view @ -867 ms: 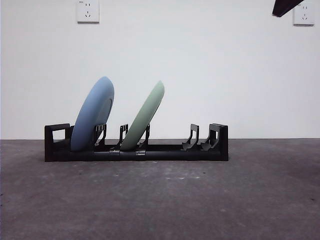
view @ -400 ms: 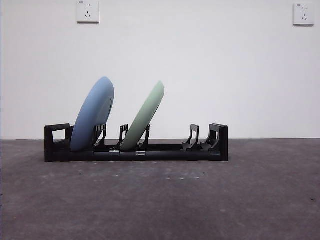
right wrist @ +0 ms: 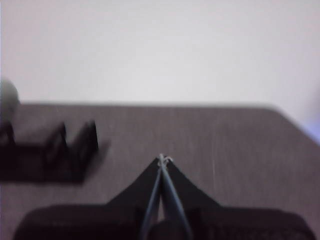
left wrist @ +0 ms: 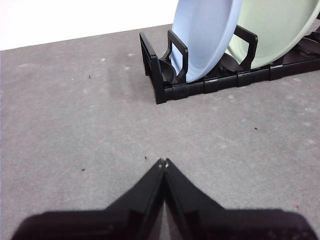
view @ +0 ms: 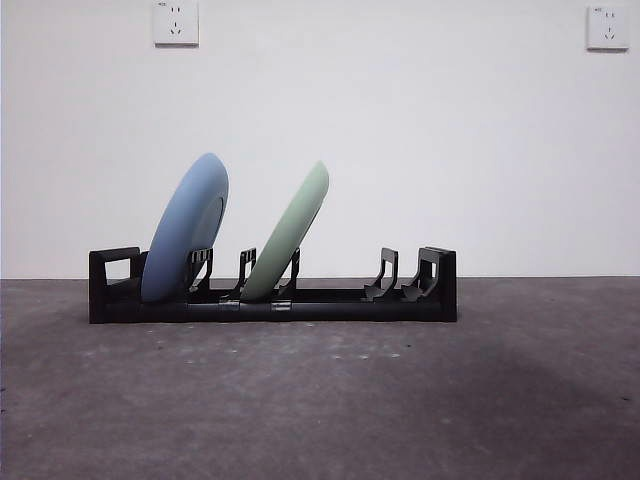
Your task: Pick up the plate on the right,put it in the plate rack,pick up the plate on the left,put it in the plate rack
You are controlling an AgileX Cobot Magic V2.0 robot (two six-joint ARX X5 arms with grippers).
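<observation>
Nothing on the table moved; plate rack holds both plates, apart from fingers.

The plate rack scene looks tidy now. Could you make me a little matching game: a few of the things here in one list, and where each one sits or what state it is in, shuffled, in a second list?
Things:
1. blue plate
2. green plate
3. left gripper
4. plate rack

Descriptions:
A. long, low and black, with its dividers at one end empty
B. shut, holding nothing, over the bare table
C. leaning in the slot nearest one end of the rack
D. leaning in a slot nearer the middle of the rack

Pairs: 1-C, 2-D, 3-B, 4-A
</observation>
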